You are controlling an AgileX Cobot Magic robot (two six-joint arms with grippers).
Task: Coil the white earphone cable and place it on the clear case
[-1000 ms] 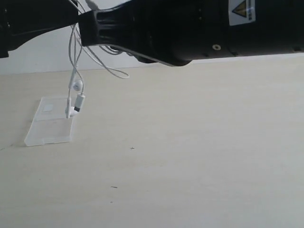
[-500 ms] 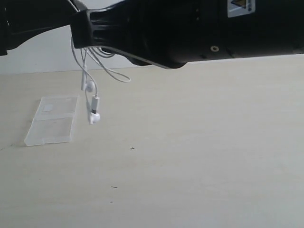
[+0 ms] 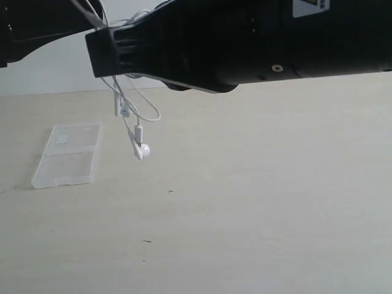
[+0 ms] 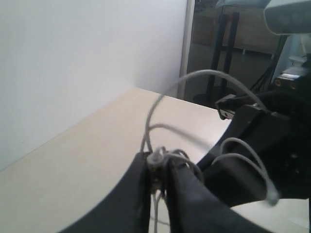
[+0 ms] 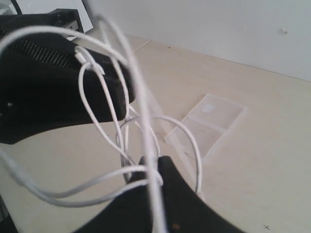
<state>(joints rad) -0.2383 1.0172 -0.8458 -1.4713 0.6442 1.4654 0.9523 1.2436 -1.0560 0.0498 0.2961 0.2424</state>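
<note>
The white earphone cable (image 3: 136,120) hangs in loops high above the table, held between both arms at the upper left of the exterior view. An earbud (image 3: 142,151) and the plug dangle lowest, to the right of the clear case (image 3: 66,154), which lies open and flat on the table. My left gripper (image 4: 158,162) is shut on a bunch of cable strands (image 4: 189,77). My right gripper (image 5: 156,165) is shut on the cable (image 5: 141,104) too, with loops (image 5: 92,104) arching over it; the clear case (image 5: 211,121) shows beyond.
The pale wooden table (image 3: 257,202) spreads to the right and front of the case. A white wall (image 3: 55,67) stands behind. The big black right arm (image 3: 245,40) fills the upper part of the exterior view.
The hanging earbud and plug have swung rightward, from above the case's right edge to well right of it. The black right arm has shifted a little left.
</note>
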